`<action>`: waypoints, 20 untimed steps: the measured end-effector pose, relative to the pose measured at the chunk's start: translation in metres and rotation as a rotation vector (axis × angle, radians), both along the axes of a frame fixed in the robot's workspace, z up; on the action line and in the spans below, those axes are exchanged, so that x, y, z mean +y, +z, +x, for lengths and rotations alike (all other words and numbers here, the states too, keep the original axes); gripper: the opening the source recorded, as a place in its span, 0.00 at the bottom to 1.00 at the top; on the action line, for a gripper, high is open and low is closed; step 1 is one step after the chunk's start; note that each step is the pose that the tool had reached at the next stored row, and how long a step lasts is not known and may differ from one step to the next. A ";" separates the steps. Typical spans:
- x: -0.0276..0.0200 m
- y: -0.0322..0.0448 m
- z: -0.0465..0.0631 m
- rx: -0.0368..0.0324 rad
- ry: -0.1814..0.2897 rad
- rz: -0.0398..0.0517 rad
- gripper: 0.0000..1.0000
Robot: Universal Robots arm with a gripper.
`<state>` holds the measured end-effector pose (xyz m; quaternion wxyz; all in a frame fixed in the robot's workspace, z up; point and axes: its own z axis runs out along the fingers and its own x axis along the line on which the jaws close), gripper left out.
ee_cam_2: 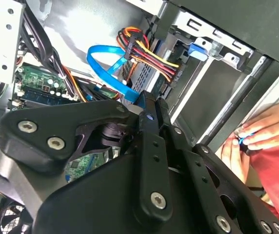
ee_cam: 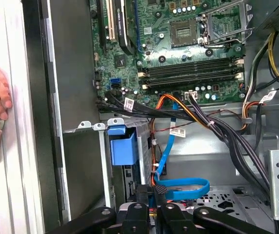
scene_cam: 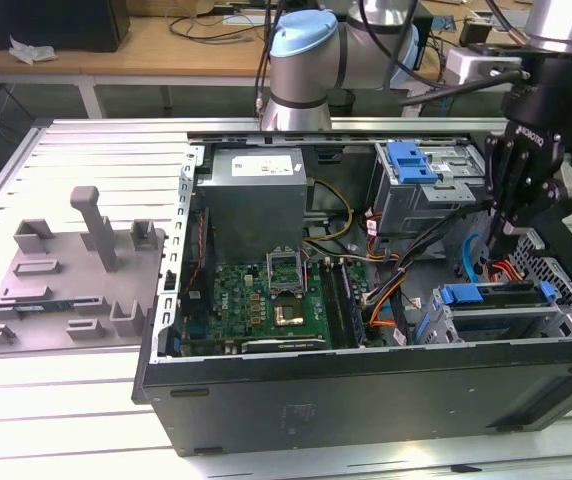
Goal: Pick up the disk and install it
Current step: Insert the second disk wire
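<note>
Indoors: open computer case [scene_cam: 366, 390] on slatted metal table [scene_cam: 86, 160], wooden bench [scene_cam: 146, 45] behind

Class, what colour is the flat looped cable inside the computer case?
Blue flat cable; clearest in the first wrist view.

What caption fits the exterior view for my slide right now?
Robot arm's claw lowered inside the open computer case, above the blue-framed disk sitting in the drive cage.

I am looking at the disk [scene_cam: 499, 300] sitting on edge in a slot of the drive cage [scene_cam: 436, 330], at the near right of the open case in the exterior view. Its blue frame is showing at both ends, with the dark slab running between them.
</note>
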<state>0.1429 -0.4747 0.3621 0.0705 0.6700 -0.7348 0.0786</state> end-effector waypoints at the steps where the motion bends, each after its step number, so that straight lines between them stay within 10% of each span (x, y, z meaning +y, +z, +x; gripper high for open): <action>1: -0.0016 0.0000 0.000 -0.0009 0.000 0.0066 0.16; 8: -0.0149 0.0000 0.000 -0.0110 0.000 0.0579 0.16; 9: -0.0189 -0.0001 0.000 -0.0166 0.000 0.0767 0.16; 12: -0.0534 -0.0061 -0.006 -0.0507 0.000 0.2124 0.16; 20: -0.0588 -0.0084 -0.006 -0.0531 0.000 0.2317 0.16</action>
